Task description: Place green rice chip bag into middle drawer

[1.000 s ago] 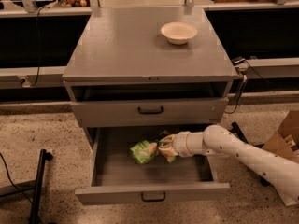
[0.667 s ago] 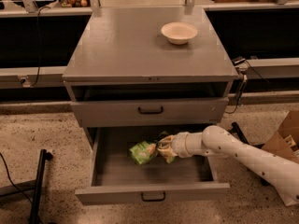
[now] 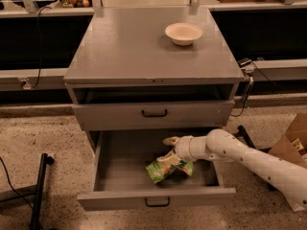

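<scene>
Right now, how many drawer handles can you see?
2: the upper handle on the shut front, the lower handle on the open middle drawer. The gripper is inside that drawer, by the bag. The top slot shows none.

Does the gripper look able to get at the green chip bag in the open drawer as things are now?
Probably yes. The middle drawer is pulled open, nothing lies over the green rice chip bag, and the gripper is inside the drawer, right at the bag's upper end.
</scene>
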Motion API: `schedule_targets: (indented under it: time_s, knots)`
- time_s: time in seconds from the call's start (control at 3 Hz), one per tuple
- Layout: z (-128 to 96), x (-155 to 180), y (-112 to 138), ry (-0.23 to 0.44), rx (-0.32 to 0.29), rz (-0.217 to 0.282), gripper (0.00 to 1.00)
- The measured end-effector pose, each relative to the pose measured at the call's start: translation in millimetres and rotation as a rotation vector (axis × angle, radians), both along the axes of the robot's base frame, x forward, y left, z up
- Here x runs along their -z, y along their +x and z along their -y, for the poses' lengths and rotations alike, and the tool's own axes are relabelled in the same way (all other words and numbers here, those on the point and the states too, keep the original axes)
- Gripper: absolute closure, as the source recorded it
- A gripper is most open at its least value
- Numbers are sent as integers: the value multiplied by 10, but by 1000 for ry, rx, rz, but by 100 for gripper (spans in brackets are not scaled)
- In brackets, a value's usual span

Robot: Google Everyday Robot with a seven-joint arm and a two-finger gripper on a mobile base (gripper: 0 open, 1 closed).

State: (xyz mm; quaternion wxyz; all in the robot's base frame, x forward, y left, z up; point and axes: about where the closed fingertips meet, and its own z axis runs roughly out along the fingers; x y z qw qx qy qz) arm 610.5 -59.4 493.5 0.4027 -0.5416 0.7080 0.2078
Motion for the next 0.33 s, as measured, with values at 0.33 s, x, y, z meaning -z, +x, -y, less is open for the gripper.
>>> schedule_targets:
  time_s: [0.33]
  knots:
    - [-17,7,-5,1,-3,-1,0]
